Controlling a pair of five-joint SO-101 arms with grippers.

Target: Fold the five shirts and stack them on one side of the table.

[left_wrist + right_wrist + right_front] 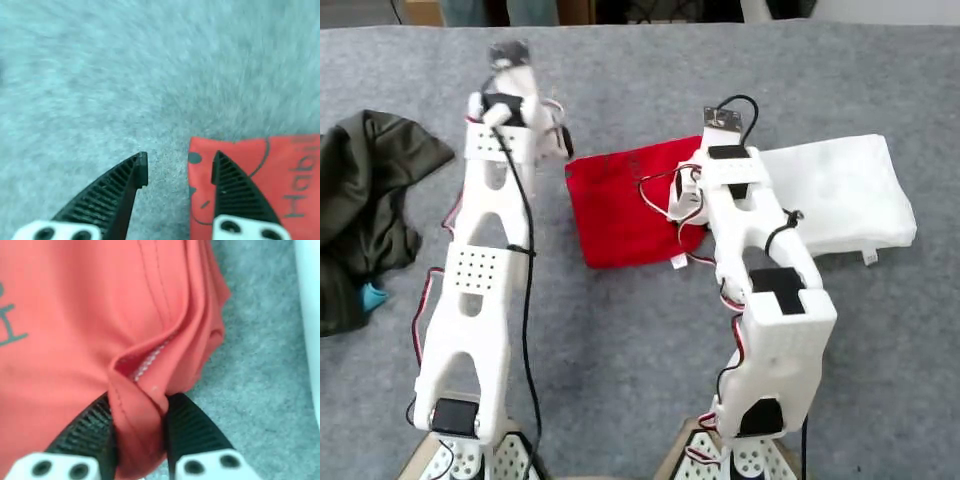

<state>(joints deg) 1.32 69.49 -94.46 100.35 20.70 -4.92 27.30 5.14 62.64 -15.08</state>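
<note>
A red shirt (620, 205) lies folded in the middle of the grey table, beside a folded white shirt (840, 195) on the right. A dark green shirt (365, 200) lies crumpled at the left edge. My right gripper (140, 415) is shut on a bunched fold of the red shirt (75, 315) near its right edge. My left gripper (180, 170) is open at the red shirt's (260, 180) left edge, one finger (230, 190) over the cloth and the other finger (120, 190) over bare table. From above, the left arm (505, 130) and right arm (740, 190) flank the red shirt.
The table is covered in grey felt (620, 340). A small blue item (372, 295) peeks from under the dark shirt. Open felt lies in front of the red shirt between the two arm bases.
</note>
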